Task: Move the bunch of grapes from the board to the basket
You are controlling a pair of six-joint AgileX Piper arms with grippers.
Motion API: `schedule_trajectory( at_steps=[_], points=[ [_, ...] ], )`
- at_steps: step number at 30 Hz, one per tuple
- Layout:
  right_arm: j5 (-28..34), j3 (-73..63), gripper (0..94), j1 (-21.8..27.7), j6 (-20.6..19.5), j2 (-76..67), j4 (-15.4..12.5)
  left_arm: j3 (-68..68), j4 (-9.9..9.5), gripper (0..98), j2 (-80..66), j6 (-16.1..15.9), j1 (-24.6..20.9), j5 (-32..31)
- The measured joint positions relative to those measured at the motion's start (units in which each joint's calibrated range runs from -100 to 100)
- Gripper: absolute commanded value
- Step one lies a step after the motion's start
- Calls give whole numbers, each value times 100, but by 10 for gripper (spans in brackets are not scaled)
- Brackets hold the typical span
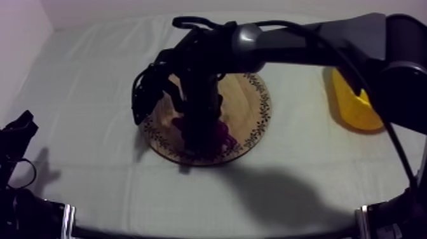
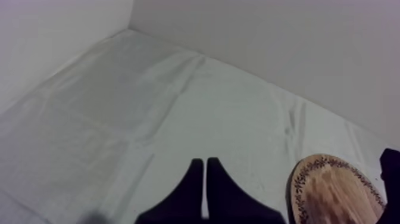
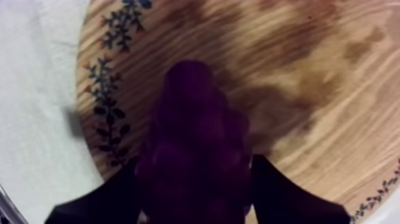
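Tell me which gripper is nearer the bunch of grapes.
Right. The right gripper is on the wooden board, its fingers closed against both sides of the bunch of grapes. The left gripper sits shut at the left edge of the table, off the board.

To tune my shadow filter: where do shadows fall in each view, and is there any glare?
Top view: the right arm casts a broad soft shadow on the cloth between the wooden board and the camera. Right wrist view: a dark shadow lies on the board beside the bunch of grapes. Left wrist view: a small dark shadow on the cloth at the bottom edge, left of the fingers, no glare.
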Motion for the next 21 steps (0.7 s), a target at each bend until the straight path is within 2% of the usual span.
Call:
schedule_trajectory(
  at_steps=[6, 21],
  points=[
    [180, -97, 320, 62, 137, -577, -2, 0, 0, 0, 0, 0, 0, 0],
    [1412, -831, 321, 217, 408, -2555, 3, 0, 0, 0, 0, 0, 0, 0]
  ],
)
